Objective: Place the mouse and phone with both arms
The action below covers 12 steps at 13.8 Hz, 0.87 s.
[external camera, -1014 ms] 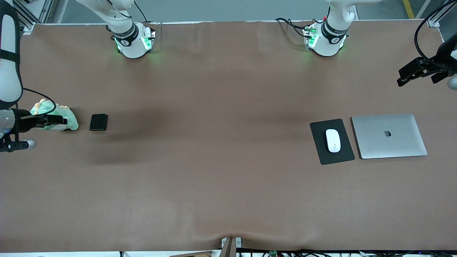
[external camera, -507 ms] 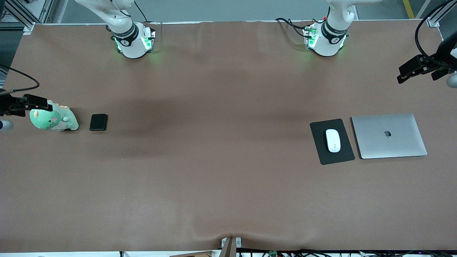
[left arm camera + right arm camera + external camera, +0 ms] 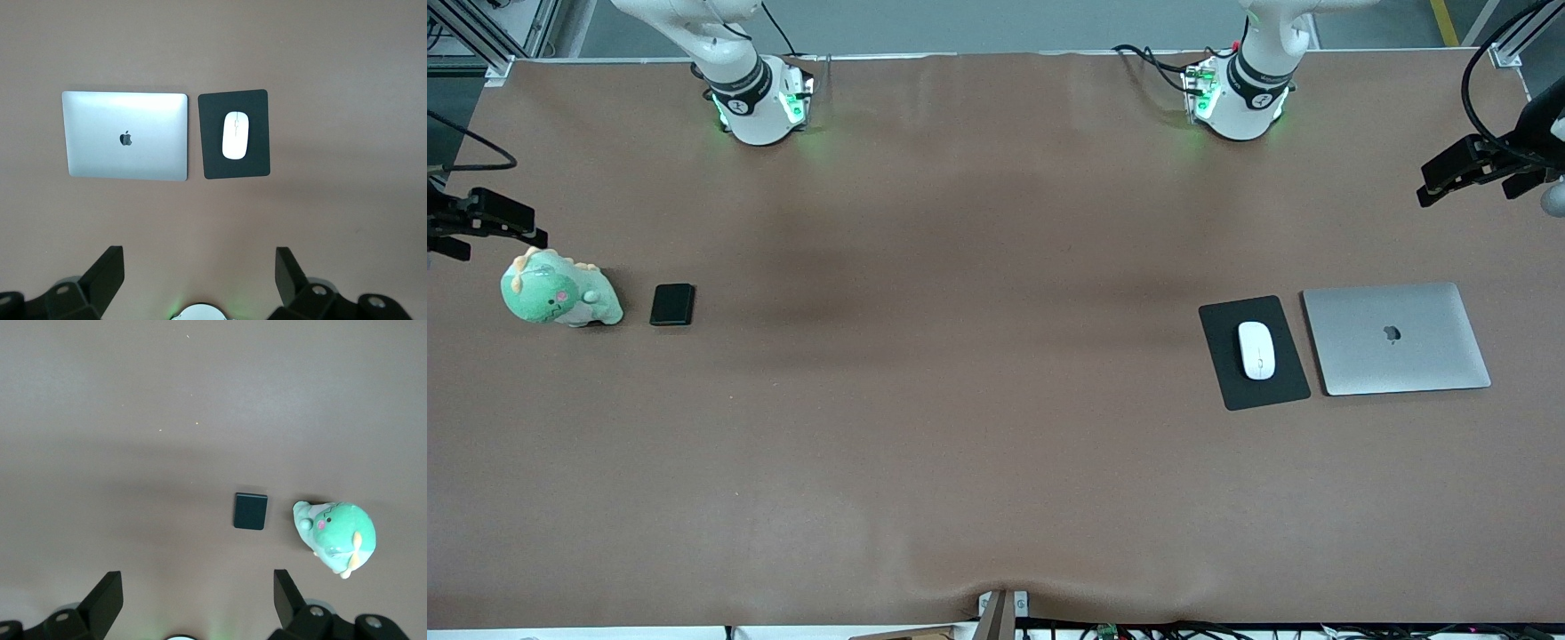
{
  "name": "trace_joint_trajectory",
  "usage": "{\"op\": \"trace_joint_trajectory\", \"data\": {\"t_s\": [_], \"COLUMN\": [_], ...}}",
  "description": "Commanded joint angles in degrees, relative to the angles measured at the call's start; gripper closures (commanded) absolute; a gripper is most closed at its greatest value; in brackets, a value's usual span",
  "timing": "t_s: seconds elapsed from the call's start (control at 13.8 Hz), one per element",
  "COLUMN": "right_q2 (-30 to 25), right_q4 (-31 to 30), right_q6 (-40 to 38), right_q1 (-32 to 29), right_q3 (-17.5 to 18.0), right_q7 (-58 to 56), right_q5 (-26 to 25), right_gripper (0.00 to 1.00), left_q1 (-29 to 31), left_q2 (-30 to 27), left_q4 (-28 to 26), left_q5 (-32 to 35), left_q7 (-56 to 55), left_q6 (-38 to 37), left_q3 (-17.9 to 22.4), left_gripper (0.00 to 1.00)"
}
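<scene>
High over each end of the surface (image 3: 996,462), my left end effector (image 3: 200,270) and right end effector (image 3: 193,590) hang wide and empty, since the mouse (image 3: 1256,349) sits on its mat (image 3: 1223,373) beside the laptop (image 3: 1396,338) and the phone (image 3: 672,304) beside the plush dinosaur (image 3: 559,298), both seemingly placed

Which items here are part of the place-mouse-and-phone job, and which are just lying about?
Job: mouse on the black mat; phone beside the plush toy.
Lying about: green plush toy; silver laptop beside the mat.
</scene>
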Motion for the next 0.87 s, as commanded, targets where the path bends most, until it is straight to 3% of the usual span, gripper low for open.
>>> {"op": "trace_joint_trajectory", "data": {"t_s": [0.0, 0.29, 0.8], "right_q2": [-1.8, -2.8, -3.5], "right_q4": [-0.9, -0.8, -0.6], "right_q6": [-0.6, -0.4, -0.4], "right_q1": [2.5, 5.5, 4.3], "right_q3": [-0.6, -1.3, -0.8], "right_q7": [3.6, 4.6, 4.3], "right_q5": [0.1, 0.1, 0.1], "right_gripper": [0.00, 0.00, 0.00], "left_q1": [0.5, 0.5, -0.7], "left_q2": [-0.8, -0.7, -0.1], "left_q4": [0.0, 0.3, 1.5], "left_q5": [-1.2, -1.2, -2.0], "left_q7": [1.3, 1.5, 1.5], "left_q6": [-1.0, -0.9, -0.9], "left_q3": [0.0, 0.0, -0.1], "left_gripper": [0.00, 0.00, 0.00]}}
